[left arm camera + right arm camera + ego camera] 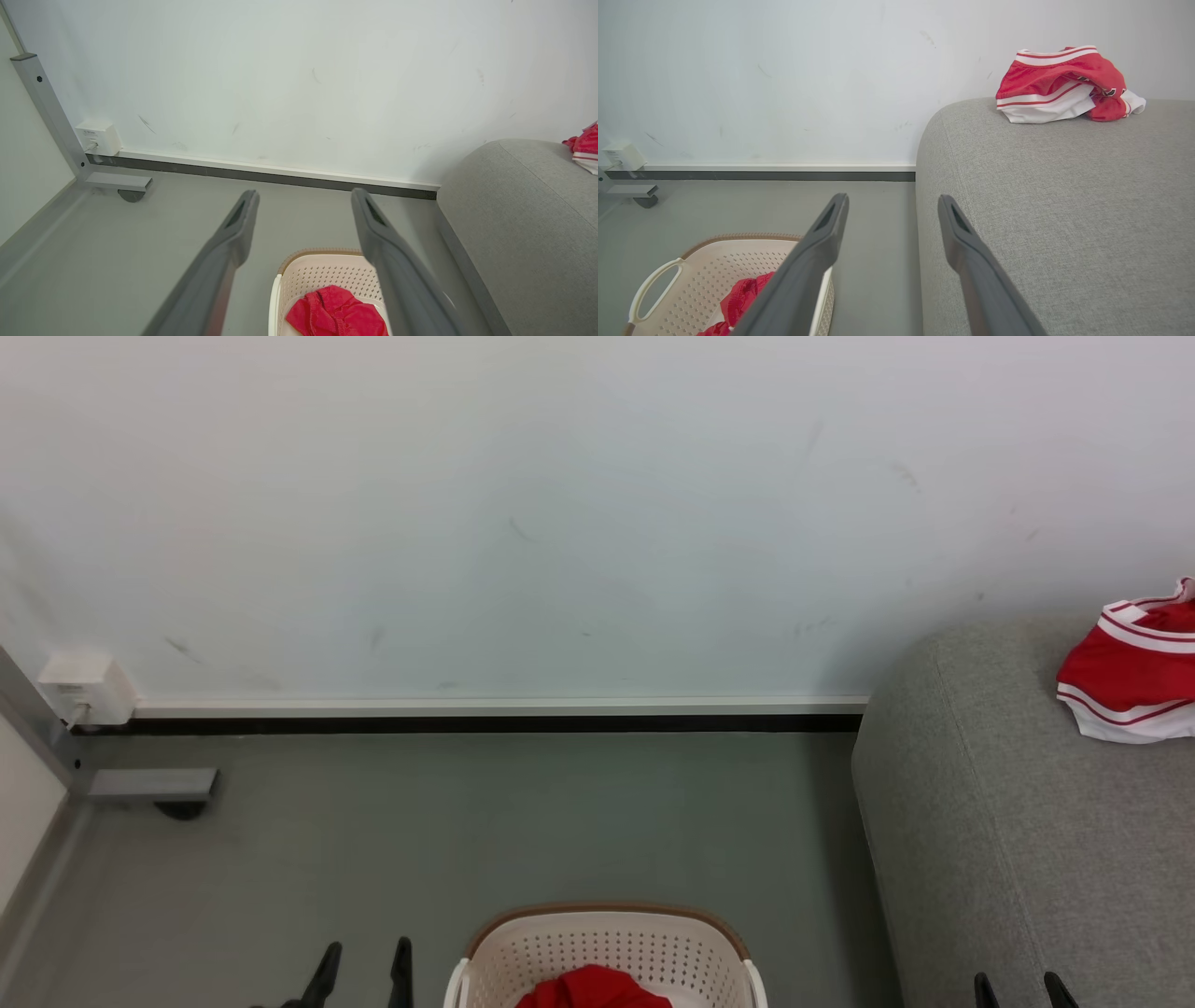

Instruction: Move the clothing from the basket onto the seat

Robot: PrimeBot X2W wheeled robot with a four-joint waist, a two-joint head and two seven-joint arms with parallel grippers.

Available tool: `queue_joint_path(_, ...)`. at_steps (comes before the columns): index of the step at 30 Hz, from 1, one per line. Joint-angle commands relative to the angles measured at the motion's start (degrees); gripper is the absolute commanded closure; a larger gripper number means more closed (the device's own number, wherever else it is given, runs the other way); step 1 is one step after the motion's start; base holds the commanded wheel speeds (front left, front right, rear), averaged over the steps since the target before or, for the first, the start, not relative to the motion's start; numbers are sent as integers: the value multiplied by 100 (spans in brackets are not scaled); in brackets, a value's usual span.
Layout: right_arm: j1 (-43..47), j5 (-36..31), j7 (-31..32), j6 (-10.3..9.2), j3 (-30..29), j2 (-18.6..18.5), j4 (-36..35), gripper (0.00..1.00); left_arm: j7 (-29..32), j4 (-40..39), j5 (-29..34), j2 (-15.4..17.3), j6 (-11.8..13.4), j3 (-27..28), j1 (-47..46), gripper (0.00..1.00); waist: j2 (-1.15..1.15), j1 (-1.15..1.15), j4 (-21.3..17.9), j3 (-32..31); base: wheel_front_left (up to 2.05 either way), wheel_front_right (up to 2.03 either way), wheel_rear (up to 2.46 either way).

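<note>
The red garment (336,317) left to move sits bunched in the cream laundry basket (607,907), at the near edge of the scene. It's a crumpled heap, so no real long axis to line up with. The other piece, a red and white jersey (1059,84), is already on the grey couch (1027,859) off to the right. The left gripper (367,947) hangs just left of the basket, jaws spread wide and empty, with the garment ahead, lower and slightly to its right. The right gripper (1018,982), also spread and empty, is over the couch, farther off. I'd say the left arm is the closer one for the grab.
</note>
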Motion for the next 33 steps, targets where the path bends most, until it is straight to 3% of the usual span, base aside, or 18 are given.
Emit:
queue_joint_path(1,-39,9,4,-15,-1,13,8,0,-1,3,68,12,-16,25,-29,0,0,-1,-8,6,0,0,0)
queue_joint_path(12,-120,2,4,-14,57,15,-89,0,-1,49,157,-1,-71,44,-101,0,0,-1,-74,77,0,0,0)
queue_joint_path(20,-244,-29,4,-15,83,-60,-335,0,-1,297,152,-2,-174,-236,-393,0,0,-1,-306,263,0,0,0)
queue_joint_path(27,-516,53,5,-14,152,-193,-651,0,1,929,274,-2,-217,-679,-1125,0,0,-1,-636,775,0,0,0)
queue_joint_path(33,-836,90,5,-15,198,-306,-921,0,367,1716,391,0,-234,-1094,-1866,0,0,-1,-1015,1339,0,0,0)
